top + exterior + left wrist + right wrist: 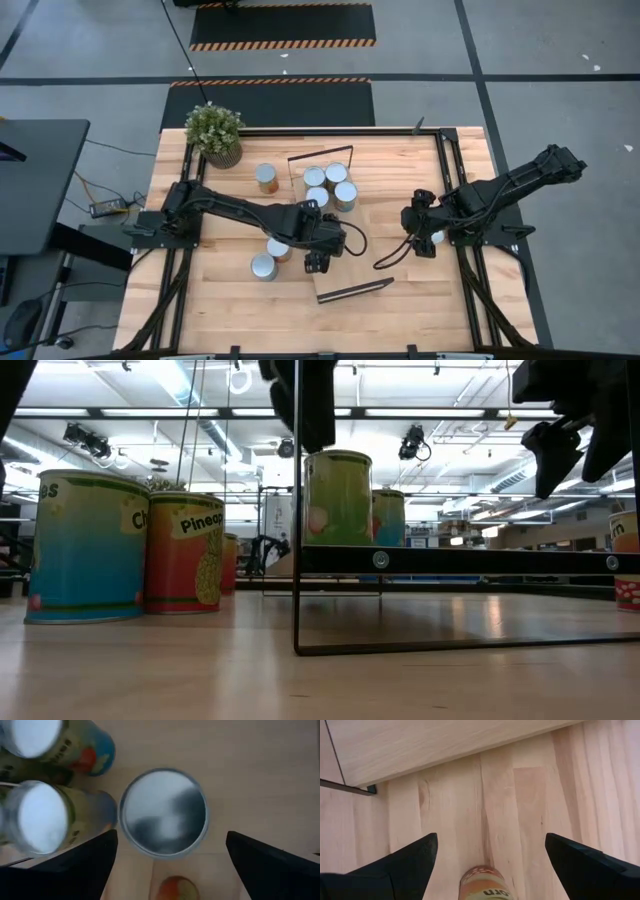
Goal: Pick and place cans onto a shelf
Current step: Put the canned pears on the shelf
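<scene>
Left tool (318, 262): you have it over the middle of the counter (420, 300), fingers spread wide, gripping nothing. In its wrist view the two dark wedge-shaped fingers (85, 865) flank a can (164, 812) seen from straight above; they stand apart from its rim.

Right tool (425, 240): you see it at the right side of the counter, fingers likewise spread and empty, poised above one can (485, 882) with an orange-tan label.

Cans: small cylinders with flat silvery-white round lids and printed paper-like sides. Four sit in a tight cluster (326, 184) on the shelf, one (266, 178) stands alone beside the potted plant (214, 130), and two (270, 258) stand close together by the left arm.

Shelf: a pale smooth wood board (335, 225) with a thin black wire frame (352, 290) at each short end; most of its middle is hidden under the left arm, so its full outline is hard for you to trace.

Counter: light butcher-block wood, visible grain running in long strips.

Open room: bare wood lies along the near edge and between the two arms; the low view shows a clear gap under the shelf board (470, 560).
</scene>
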Robot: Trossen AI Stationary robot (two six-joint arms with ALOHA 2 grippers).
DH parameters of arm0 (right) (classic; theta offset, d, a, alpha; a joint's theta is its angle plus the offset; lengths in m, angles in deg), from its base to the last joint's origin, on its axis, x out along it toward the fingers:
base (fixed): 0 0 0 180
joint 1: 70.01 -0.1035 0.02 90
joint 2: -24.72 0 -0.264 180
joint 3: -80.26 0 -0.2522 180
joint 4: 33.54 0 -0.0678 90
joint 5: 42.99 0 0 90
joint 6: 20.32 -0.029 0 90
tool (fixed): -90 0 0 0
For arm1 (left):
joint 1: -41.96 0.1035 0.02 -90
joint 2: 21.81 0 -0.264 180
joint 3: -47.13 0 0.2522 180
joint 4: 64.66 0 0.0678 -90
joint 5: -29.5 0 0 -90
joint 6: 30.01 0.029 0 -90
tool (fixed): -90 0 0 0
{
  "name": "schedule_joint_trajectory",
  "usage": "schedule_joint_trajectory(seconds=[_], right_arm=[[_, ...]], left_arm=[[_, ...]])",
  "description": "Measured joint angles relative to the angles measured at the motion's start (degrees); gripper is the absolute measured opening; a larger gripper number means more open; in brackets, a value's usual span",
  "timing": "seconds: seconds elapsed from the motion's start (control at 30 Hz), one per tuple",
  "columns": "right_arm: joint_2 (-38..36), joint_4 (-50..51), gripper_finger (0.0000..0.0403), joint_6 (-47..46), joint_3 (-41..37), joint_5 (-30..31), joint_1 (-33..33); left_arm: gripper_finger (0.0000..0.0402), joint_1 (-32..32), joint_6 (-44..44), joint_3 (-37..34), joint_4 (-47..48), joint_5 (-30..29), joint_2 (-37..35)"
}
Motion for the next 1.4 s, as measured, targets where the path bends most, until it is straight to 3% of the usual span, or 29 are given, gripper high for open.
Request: schedule_joint_trajectory(seconds=[0.23,0.43,0.63,1.0,1.4], right_arm=[[0.0,-0.79,0.0377,0.15,0.0,0.08,-0.02],[0.0,-1.23,0.0377,0.2,0.0,0.15,-0.02],[0.0,-2.0,0.0377,0.37,0.0,0.15,-0.02],[0.0,-2.43,0.0377,0.61,0.0,0.1,-0.02],[0.0,-2.76,0.0377,0.62,0.0,0.02,-0.02]], left_arm=[[0.0378,-2.04,0.96,3.08,-4.06,-9.14,0.11],[0.0378,-3.91,2.85,3.06,-9.59,-10.94,2.85],[0.0378,-4.18,2.6,2.99,-7.99,-12.64,5.91],[0.0378,-4.09,1.33,3.01,3.24,-25.18,6.05],[0.0378,-4.86,5.82,3.01,4.3,-31.56,5.76]])
